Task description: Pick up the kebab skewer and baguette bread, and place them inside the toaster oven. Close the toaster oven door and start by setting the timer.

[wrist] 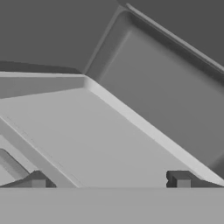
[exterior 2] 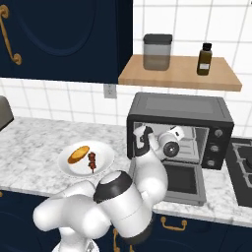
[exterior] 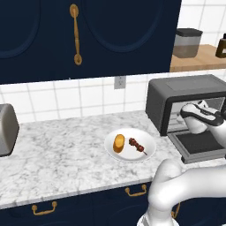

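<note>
The golden baguette bread (exterior: 118, 143) (exterior 2: 78, 154) and the dark kebab skewer (exterior: 136, 145) (exterior 2: 91, 159) lie side by side on a white plate (exterior: 150, 152) (exterior 2: 106, 165). To their right stands the dark grey toaster oven (exterior: 190, 88) (exterior 2: 179, 106). Its door (exterior: 201, 143) (exterior 2: 182, 179) is folded down flat. My gripper (exterior: 185, 115) (wrist: 108, 181) is at the oven's mouth, above the lowered door. It is open, with nothing between its fingertips (wrist: 179, 179), which point at the oven's bare grey floor and walls.
A silver pop-up toaster (exterior: 6, 128) stands at the counter's far left. Above the oven, a wooden shelf (exterior 2: 179, 74) carries a lidded jar (exterior 2: 157, 51) and a dark bottle (exterior 2: 204, 59). A stovetop (exterior 2: 241, 170) adjoins the oven's right side. Navy cabinets hang overhead.
</note>
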Tool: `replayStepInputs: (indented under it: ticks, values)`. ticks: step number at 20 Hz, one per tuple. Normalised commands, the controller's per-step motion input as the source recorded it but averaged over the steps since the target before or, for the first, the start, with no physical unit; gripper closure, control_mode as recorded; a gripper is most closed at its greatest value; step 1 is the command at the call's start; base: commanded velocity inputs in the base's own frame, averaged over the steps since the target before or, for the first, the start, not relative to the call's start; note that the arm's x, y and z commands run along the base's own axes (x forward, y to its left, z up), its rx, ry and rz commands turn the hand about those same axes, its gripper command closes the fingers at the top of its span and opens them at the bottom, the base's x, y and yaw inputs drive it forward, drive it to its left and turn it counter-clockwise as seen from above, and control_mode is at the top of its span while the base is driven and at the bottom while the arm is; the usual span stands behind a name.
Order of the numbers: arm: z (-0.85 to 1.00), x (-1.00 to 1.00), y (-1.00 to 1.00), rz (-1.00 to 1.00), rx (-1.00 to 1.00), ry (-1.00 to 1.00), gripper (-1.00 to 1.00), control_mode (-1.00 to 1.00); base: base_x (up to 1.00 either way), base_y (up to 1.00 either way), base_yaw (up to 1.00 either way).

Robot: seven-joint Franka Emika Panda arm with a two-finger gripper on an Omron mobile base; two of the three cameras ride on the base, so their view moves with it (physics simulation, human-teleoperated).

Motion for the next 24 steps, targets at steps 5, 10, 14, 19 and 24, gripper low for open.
replayStepInputs:
  ticks: [5,10,14,19,24]
  values:
    - [-0.07,0.03,-0.09,0.00,-0.01,0.00,-1.00,-1.00,0.00,0.00,0.00]
    - [-0.05,0.09,-0.05,0.00,0.00,0.00,-1.00,-1.00,0.00,0.00,0.00]
    - [0.00,0.10,-0.01,0.00,0.00,0.00,-1.00,-1.00,0.00,0.00,0.00]
    - [-0.09,0.07,0.00,0.00,0.00,0.00,1.00,-1.00,0.00,0.00,0.00]
    - [-0.02,0.03,-0.10,0.00,0.00,0.00,1.00,-1.00,0.00,0.00,0.00]
